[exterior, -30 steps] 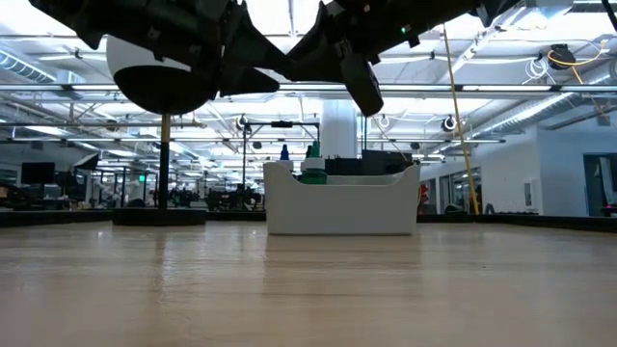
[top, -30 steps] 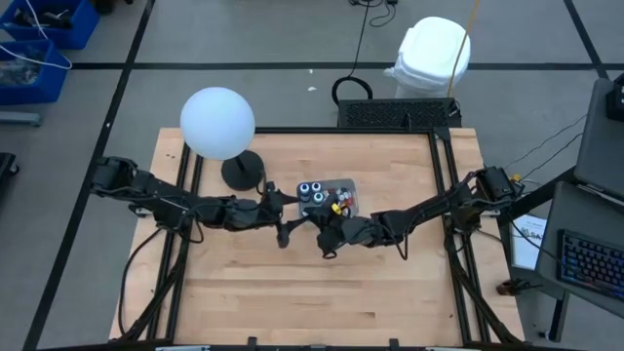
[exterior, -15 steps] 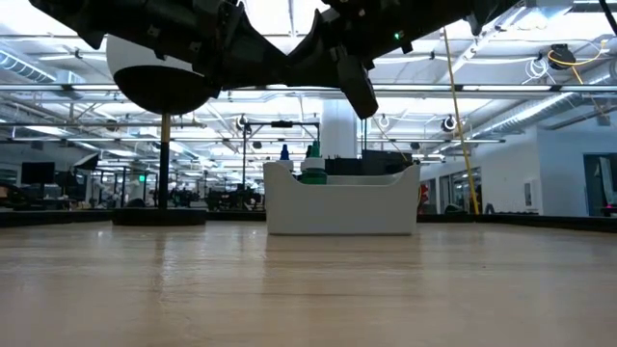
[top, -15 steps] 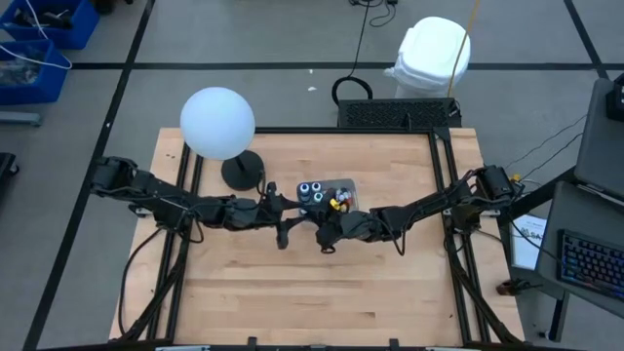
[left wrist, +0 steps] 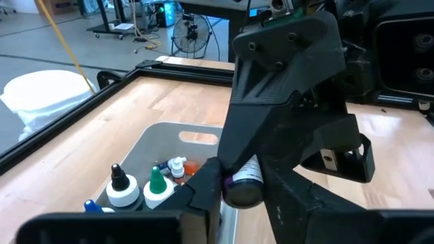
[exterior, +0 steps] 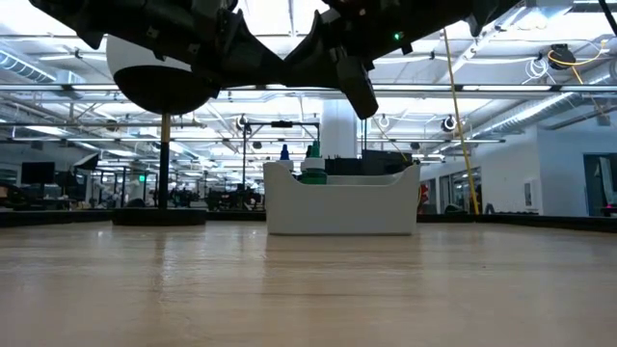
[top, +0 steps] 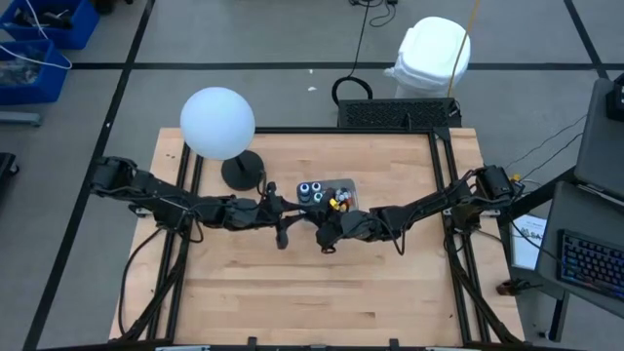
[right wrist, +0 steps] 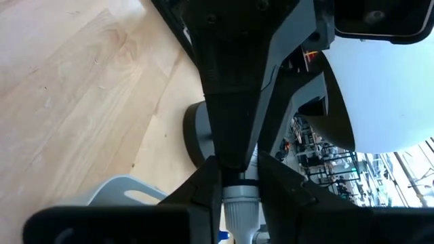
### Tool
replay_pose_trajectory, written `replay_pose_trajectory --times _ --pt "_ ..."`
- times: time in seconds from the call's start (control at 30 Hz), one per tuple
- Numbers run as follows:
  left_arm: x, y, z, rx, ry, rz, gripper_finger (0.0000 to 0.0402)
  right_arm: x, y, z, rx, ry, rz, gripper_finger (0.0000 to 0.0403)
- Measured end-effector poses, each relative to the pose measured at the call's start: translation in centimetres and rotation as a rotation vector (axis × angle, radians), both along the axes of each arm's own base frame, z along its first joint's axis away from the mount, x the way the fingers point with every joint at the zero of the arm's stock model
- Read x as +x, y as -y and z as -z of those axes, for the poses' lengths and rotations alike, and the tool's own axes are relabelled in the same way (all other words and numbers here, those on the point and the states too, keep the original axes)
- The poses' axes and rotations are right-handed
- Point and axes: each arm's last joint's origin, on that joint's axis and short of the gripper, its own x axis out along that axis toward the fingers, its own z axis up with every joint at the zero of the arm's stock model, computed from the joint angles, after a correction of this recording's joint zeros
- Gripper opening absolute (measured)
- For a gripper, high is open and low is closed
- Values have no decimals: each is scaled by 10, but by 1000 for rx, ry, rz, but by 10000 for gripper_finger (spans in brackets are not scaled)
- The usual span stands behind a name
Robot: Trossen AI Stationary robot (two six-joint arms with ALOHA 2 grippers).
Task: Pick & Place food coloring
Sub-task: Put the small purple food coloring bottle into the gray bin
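2 hands meet just in front of grey tray (top: 331, 195) on table (top: 292, 283). Right hand clamped on 1 food coloring bottle (left wrist: 243, 183), left hand closing on it. 3 more bottles upright in tray.

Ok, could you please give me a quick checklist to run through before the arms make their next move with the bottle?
1. Right end effector shut on the small bottle: ok.
2. Left end effector lined up at the same bottle, in the air in front of the tray: ok.
3. Left end effector's hold on the bottle: cannot tell.
4. Tray upright on the table, with bare floor showing beside the other bottles: ok.
5. Globe lamp apart from both arms: ok.
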Motion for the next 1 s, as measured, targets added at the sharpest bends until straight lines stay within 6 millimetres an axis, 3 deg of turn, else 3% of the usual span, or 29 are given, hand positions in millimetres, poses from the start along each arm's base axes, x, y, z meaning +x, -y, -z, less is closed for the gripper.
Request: replay_pose_trajectory --times 0.77,1.0 --pt "0 1 2 67 -27 29 81 -3 -5 3 -28 -45 21 94" --pt "0 3 3 82 -40 72 81 -12 -14 13 -176 -104 36 112"
